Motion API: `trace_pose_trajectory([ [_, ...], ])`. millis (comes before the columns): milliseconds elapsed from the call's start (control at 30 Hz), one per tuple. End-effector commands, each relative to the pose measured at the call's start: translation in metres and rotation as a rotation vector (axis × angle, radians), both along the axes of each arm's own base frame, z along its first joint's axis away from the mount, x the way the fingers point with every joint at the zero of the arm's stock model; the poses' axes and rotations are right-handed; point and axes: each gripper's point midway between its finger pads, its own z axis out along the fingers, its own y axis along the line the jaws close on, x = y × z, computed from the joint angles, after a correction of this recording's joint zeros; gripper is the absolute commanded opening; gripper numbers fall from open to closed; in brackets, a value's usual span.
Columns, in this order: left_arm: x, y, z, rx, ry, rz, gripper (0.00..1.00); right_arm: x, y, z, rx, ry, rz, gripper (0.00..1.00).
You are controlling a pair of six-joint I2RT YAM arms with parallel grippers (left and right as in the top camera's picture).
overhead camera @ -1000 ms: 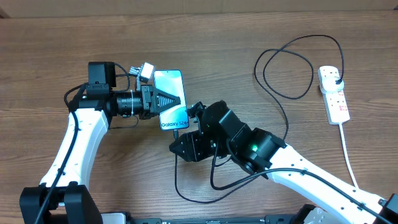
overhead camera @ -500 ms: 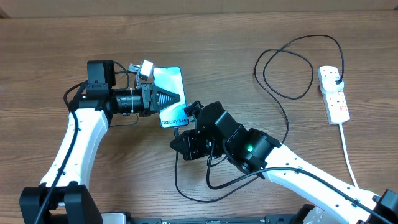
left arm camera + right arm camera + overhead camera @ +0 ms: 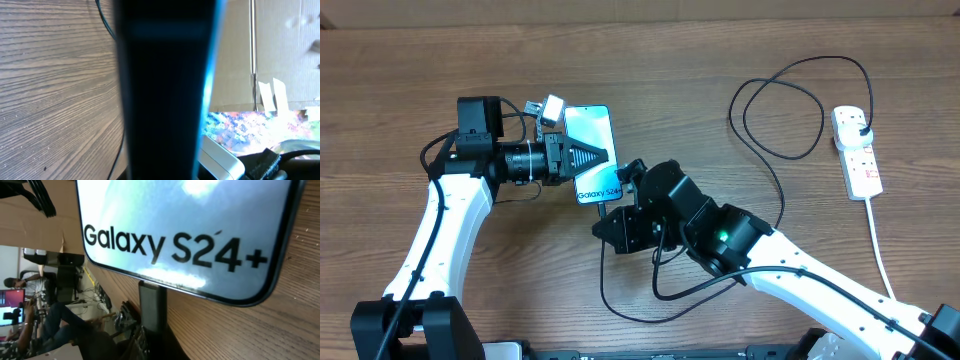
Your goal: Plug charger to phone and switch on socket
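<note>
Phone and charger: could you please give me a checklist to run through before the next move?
1. Left gripper shut on the phone: ok.
2. Right gripper shut on the charger near its tip: ok.
3. Charger tip at the phone's bottom edge: ok.
4. Tip fully seated in the port: cannot tell.
5. Plug in the socket: ok.
6. Socket switched on: cannot tell.

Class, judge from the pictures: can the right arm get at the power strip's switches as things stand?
Probably not yet. Only loose cable lies between, but the right gripper is shut on the cable's tip at the phone, well away from the power strip.
</note>
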Motion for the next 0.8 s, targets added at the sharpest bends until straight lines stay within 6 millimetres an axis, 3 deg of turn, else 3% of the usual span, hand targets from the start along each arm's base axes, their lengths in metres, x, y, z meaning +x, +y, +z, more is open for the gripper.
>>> trace_pose_trajectory([
  [0,-0.0088,-0.0045,0.016,-0.053,-0.035,-0.043,0.04,0.0255,-0.0062,0.0103,0.019,-0.045,-0.073,0.04],
  [600,-0.0091,-0.0045,0.0158,-0.054,-0.032,-0.043,0.04,0.0295,-0.0031,0.0185,0.05,-0.091,-0.049,0.04],
  [633,-0.0091,-0.0045,0.0158,-0.054,-0.032,-0.043,0.04,0.0294,-0.0032,0.0183,0.049,-0.09,-0.049,0.07],
  [667,-0.009,-0.0045,0.0158,-0.053,-0.032,-0.043,0.04,0.0293,-0.0032,0.0183,0.049,-0.09,-0.048,0.21],
  [700,-0.0091,-0.0045,0.0158,-0.054,-0.031,-0.043,0.04,0.0284,-0.0031,0.0179,0.049,-0.087,-0.045,0.44],
  [733,-0.0091,-0.0045,0.0158,-0.054,-0.031,-0.043,0.04,0.0268,-0.0028,0.0187,0.052,-0.089,-0.031,0.77],
  [767,-0.0088,-0.004,0.0159,-0.055,-0.026,-0.04,0.04,0.0251,-0.0028,0.0195,0.056,-0.097,-0.007,0.88],
])
